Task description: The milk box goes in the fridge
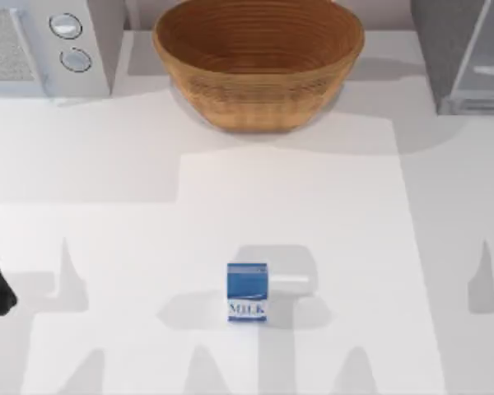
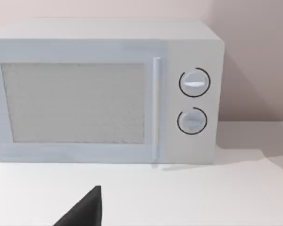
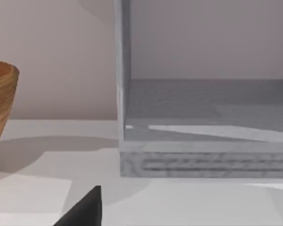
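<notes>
Blue-white milk box (image 1: 247, 292) upright mid-table, untouched; fingers' spread seemingly hidden.

fridge (image 1: 465, 49) cut by right edge, white appliance (image 1: 41, 45) by left — both hands' fingers partly seen

A woven bowl (image 1: 258, 62) is placed at the far edge of the table (image 1: 107, 247), about in the middle between the left and right sides. It is brown, wide and open, and nothing is seen inside it. A part of its side is also seen in the right wrist view (image 3: 1, 106). A white microwave (image 1: 41, 45) is set in the far left corner. In the left wrist view a mesh panel (image 2: 73, 102), an upright handle and two round knobs (image 2: 194, 83) are seen on its front.
</notes>
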### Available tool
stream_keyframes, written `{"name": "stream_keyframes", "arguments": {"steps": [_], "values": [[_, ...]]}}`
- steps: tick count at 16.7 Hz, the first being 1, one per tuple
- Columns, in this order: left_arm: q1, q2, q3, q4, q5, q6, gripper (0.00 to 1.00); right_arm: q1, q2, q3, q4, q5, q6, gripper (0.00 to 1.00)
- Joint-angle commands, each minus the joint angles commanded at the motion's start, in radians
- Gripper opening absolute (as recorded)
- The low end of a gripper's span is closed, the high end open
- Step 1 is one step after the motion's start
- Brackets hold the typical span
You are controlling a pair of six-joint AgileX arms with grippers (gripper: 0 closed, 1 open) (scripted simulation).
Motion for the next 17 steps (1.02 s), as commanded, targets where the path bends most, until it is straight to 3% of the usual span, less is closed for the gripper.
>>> {"name": "stream_keyframes", "arguments": {"steps": [4, 8, 17], "values": [[0.000, 0.000, 0.000, 0.000, 0.000, 0.000, 1.00, 0.016, 0.024, 0.009, 0.017, 0.012, 0.000, 1.00], [0.000, 0.000, 0.000, 0.000, 0.000, 0.000, 1.00, 0.110, 0.175, 0.067, 0.123, 0.093, 0.003, 1.00], [0.000, 0.000, 0.000, 0.000, 0.000, 0.000, 1.00, 0.503, 0.872, 0.325, 0.596, 0.477, 0.012, 1.00]]}}
